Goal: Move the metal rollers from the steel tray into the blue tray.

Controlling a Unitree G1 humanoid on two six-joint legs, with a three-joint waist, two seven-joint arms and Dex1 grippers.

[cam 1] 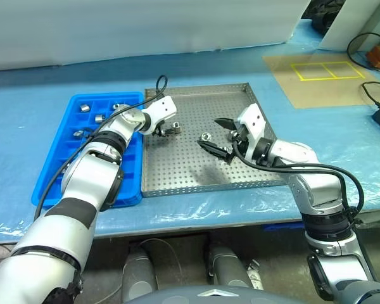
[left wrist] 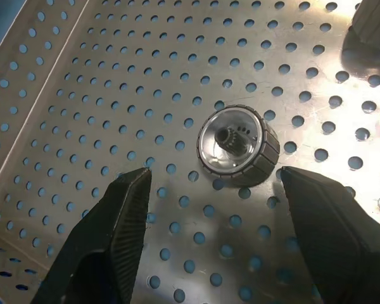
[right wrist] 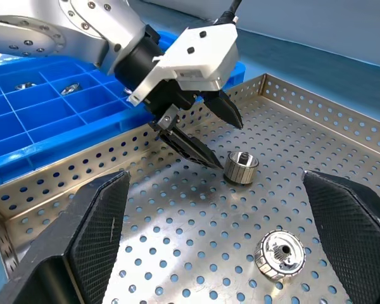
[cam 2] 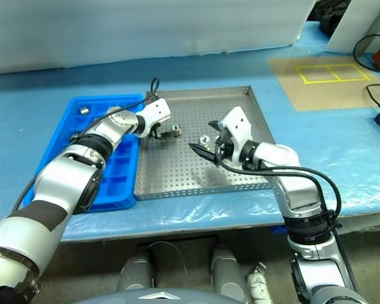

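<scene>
steel tray (cam 1: 177,171): centre, holds two metal rollers (right wrist: 240,168) | blue tray (cam 1: 57,158): touching its left side, several rollers in compartments | left gripper (right wrist: 206,136): spread, straddling one roller, not gripping | right gripper (cam 1: 216,136): spread wide, empty

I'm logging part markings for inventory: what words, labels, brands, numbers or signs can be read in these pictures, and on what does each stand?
None: no legible text on the steel tray, the blue tray or the metal rollers.
Only sign: yellow outlined boxes on a brown mat, without words.
</scene>
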